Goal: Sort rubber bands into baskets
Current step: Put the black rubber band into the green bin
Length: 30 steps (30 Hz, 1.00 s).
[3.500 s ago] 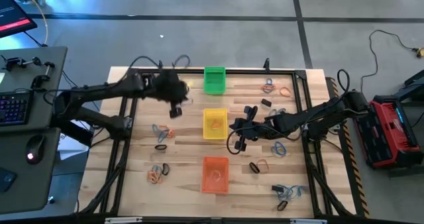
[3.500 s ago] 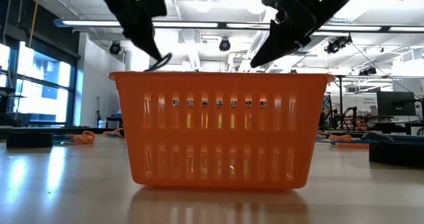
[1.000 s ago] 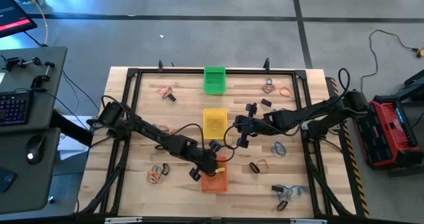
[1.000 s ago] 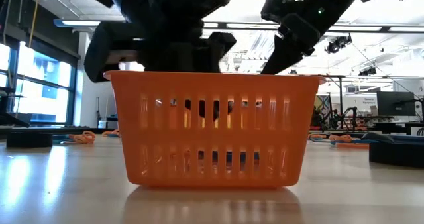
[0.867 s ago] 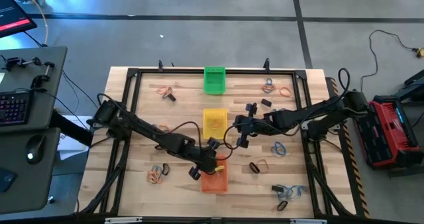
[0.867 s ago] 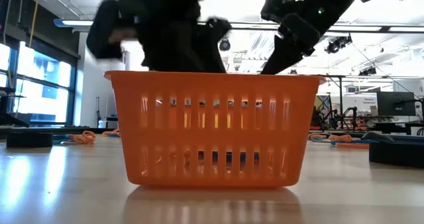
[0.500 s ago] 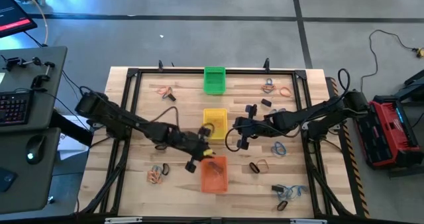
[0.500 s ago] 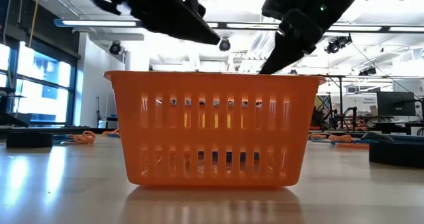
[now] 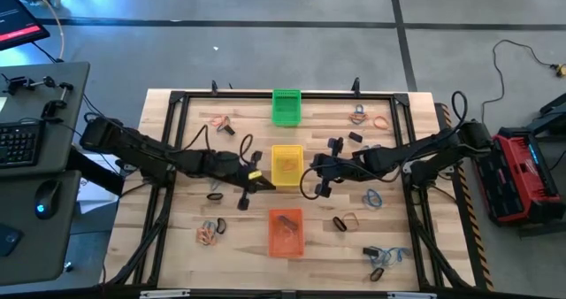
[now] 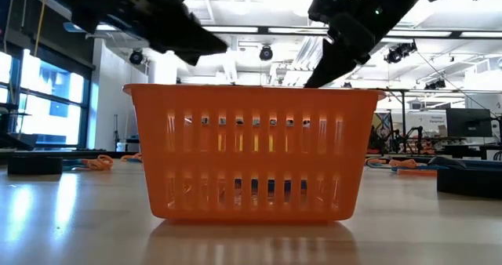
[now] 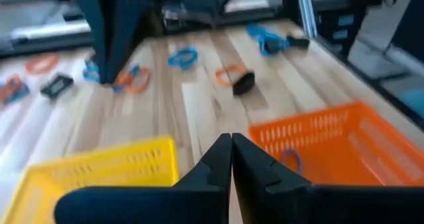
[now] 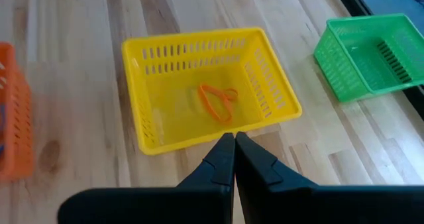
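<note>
Three baskets stand in a row down the table's middle: green point(image 9: 286, 106) far, yellow point(image 9: 286, 164) in the middle, orange point(image 9: 285, 232) near. An orange rubber band point(image 12: 218, 99) lies in the yellow basket point(image 12: 205, 85) and a blue one point(image 11: 289, 159) in the orange basket point(image 11: 331, 144). My left gripper point(image 9: 263, 183) hovers shut and empty between the yellow and orange baskets, on their left side point(image 11: 231, 144). My right gripper point(image 9: 309, 170) hangs shut and empty at the yellow basket's right side point(image 12: 234, 141).
Loose rubber bands lie in clusters on the wood: left of the baskets point(image 9: 214, 177), near left point(image 9: 210, 232), far left point(image 9: 221, 122), right point(image 9: 371, 197), near right point(image 9: 386, 256) and far right point(image 9: 367, 118). A black frame point(image 9: 173, 140) rims the table.
My left gripper has risen out of the orange basket and drawn back toward the table's left and far side, levelling out as it went. Its fingers, apart over the basket a second ago, are now together. The right arm has kept still.
</note>
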Available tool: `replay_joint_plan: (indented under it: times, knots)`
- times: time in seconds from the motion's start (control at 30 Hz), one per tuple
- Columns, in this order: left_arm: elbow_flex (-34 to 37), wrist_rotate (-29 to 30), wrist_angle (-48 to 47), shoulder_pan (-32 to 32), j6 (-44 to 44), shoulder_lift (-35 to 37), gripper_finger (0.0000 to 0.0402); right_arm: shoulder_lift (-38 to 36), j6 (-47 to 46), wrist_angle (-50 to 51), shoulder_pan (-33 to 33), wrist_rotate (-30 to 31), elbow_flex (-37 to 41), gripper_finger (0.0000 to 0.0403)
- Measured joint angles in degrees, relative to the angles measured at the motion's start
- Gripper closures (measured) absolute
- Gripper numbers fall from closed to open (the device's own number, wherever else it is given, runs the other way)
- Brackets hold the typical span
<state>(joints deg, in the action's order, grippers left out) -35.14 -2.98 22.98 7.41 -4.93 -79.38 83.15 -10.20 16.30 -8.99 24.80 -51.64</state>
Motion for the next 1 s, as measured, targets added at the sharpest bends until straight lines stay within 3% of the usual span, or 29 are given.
replay_joint_plan:
  times: [0.3, 1.0]
  knots:
    - [4.54, -2.76, 4.19, -4.31, -0.04, 1.76, 0.0399, 0.00, 2.29, -2.89, 1.44, 0.37, 0.01, 0.0403]
    - [4.44, -5.60, 6.15, -14.66, -3.27, 1.73, 0.0399, 0.00, 8.04, -9.40, 11.41, -3.81, 0.01, 0.0403]
